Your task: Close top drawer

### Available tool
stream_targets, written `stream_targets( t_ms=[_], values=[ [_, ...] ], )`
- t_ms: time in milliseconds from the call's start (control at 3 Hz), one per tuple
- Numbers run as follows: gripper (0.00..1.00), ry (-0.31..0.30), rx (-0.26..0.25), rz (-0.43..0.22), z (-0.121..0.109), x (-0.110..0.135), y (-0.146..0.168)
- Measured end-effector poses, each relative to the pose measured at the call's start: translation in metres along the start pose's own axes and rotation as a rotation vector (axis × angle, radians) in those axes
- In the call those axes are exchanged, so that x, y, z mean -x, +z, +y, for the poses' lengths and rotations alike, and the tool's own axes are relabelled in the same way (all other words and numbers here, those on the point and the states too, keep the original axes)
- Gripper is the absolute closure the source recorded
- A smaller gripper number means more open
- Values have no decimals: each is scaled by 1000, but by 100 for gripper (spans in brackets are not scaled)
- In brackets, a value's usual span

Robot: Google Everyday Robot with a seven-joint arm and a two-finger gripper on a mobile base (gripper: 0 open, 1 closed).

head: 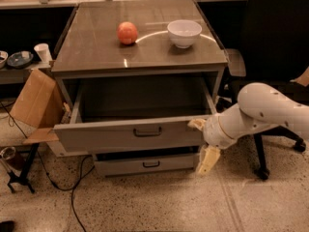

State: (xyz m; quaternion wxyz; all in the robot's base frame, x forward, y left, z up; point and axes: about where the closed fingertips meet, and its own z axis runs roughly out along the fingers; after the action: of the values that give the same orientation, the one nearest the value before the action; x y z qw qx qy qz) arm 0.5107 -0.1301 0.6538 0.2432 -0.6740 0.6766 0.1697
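Speckled floor (159, 202); end effector (203, 143) at half-open top drawer (120, 135).

I see two drawers, the top drawer (106, 137) and one lower drawer (125, 166), one reddish fruit (127, 33), one white bowl (184, 33) and one paper cup (42, 52). My one gripper (203, 143) sits lower right of centre.

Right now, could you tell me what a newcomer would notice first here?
The half-open top drawer juts from the grey cabinet, with the gripper, jaws spread, at its right front corner. On the cabinet top sit a red fruit and a white bowl.
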Motion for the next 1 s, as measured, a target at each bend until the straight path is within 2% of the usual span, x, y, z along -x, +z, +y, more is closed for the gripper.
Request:
stream_targets(
  t_ms=[333, 667, 1000],
  values=[
    [0, -1, 0, 0, -1, 1, 0],
    [19, -4, -9, 12, -27, 12, 9],
    [42, 7, -21, 30, -52, 19, 17]
  ],
)
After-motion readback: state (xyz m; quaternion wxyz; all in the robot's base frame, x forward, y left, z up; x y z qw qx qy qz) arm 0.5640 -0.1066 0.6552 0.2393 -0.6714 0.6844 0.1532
